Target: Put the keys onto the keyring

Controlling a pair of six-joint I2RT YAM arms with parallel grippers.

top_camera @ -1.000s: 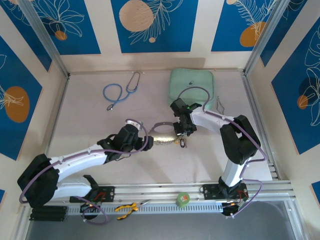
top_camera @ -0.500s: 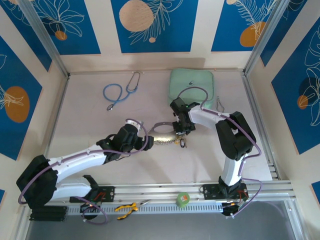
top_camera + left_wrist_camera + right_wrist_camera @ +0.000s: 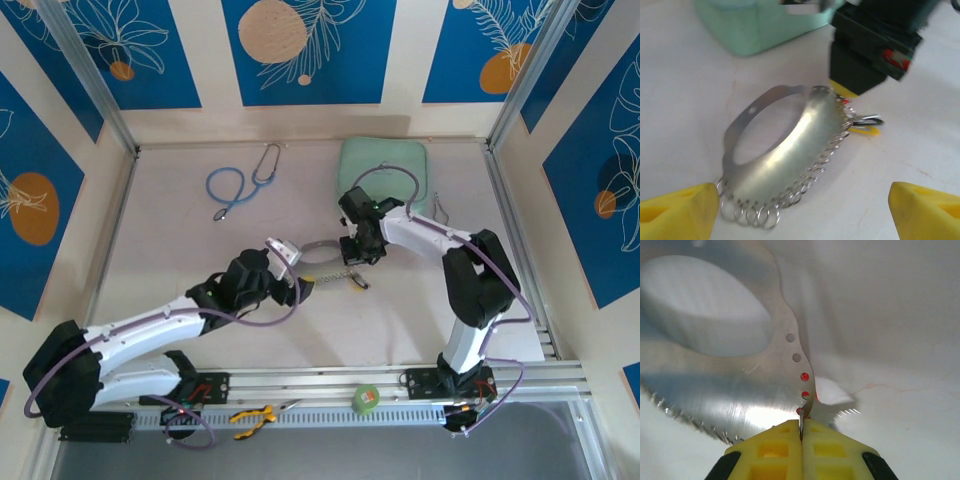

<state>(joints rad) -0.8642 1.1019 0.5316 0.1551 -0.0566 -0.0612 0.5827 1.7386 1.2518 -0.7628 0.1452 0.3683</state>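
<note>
Keyring (image 3: 790, 155) sits mid-table (image 3: 180, 250), between our two claws. Right claw (image 3: 801, 432) is clamped together on its thin rim. We judge that's to pin the plate and tip it so the small loops (image 3: 747, 216) stay reachable. Left claw (image 3: 802, 210) is spread wide and holds nothing, free to fetch. Keys (image 3: 865, 125) lie just beside the right claw. We can't tell if they're attached.

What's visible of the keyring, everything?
The keyring is a shiny, silvery flat metal band around a large oval opening, with small holes along one edge and a fringe of little wire rings outside. It rests on the white table; the right pincer is shut on its thin edge at one end.
</note>
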